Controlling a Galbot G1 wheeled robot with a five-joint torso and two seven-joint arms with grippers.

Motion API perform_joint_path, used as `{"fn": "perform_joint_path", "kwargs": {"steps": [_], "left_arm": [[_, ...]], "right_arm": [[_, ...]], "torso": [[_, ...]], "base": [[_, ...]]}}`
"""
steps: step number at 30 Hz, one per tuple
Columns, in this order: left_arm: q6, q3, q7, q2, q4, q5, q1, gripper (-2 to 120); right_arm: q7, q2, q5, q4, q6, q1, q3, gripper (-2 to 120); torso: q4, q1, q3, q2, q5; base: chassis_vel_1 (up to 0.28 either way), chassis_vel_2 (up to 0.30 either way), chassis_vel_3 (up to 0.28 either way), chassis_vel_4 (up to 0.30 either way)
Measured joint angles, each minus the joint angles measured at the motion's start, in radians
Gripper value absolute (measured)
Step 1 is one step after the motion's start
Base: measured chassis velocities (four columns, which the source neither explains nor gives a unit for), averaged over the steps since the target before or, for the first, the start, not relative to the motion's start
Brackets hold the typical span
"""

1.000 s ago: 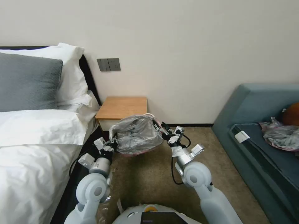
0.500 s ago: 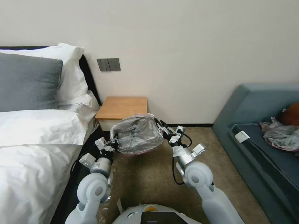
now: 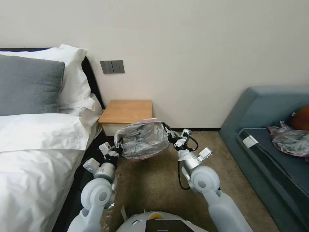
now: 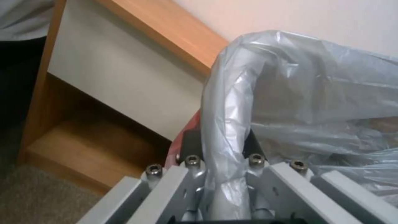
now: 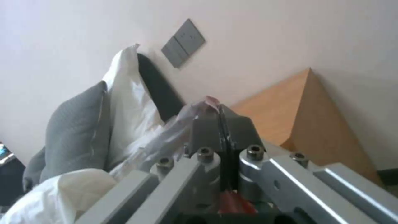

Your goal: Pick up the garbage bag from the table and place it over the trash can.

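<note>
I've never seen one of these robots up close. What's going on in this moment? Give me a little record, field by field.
Held item: trash can, lined with the garbage bag, in front of the nightstand
Left gripper: shut on the trash can's rim, through the bag
Right gripper: shut on the bag's pinkish rim
Nightstand: top bare, against the wall beside the bed
Sofa: on the robot's right, with another plastic bundle lying on it
Floor: carpet

The crumpled grey translucent garbage bag [image 3: 141, 140], pink-rimmed, sits in and over the rim of the trash can, just before the orange-brown table [image 3: 126, 111].
</note>
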Motion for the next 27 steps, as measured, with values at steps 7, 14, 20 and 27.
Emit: {"fn": "perform_joint_path", "kwargs": {"steps": [7, 14, 20, 27], "left_arm": [[0.000, 0.005, 0.020, 0.000, 0.000, 0.003, 0.010, 3], [-0.003, 0.008, 0.023, -0.002, -0.007, 0.005, 0.012, 3], [-0.018, -0.001, 0.025, 0.000, -0.011, 0.001, 0.009, 3], [-0.021, -0.007, 0.022, -0.005, -0.017, -0.060, 0.002, 3]], "right_arm": [[0.025, -0.020, 0.028, -0.020, -0.003, 0.058, -0.001, 0], [0.047, -0.032, 0.048, -0.073, -0.021, 0.126, -0.002, 0], [0.050, -0.063, 0.065, -0.083, -0.039, 0.116, 0.001, 0], [0.016, -0.062, 0.022, -0.068, -0.033, 0.053, 0.010, 0]], "torso": [[0.0000, 0.000, 0.000, 0.000, 0.0000], [0.0001, 0.000, 0.000, 0.000, 0.0001], [0.0001, 0.000, 0.000, 0.000, 0.0001], [0.0000, 0.000, 0.000, 0.000, 0.0000]], "base": [[0.000, 0.000, 0.000, 0.000], [0.000, 0.000, 0.000, 0.000], [0.000, 0.000, 0.000, 0.000], [0.000, 0.000, 0.000, 0.000]]}}
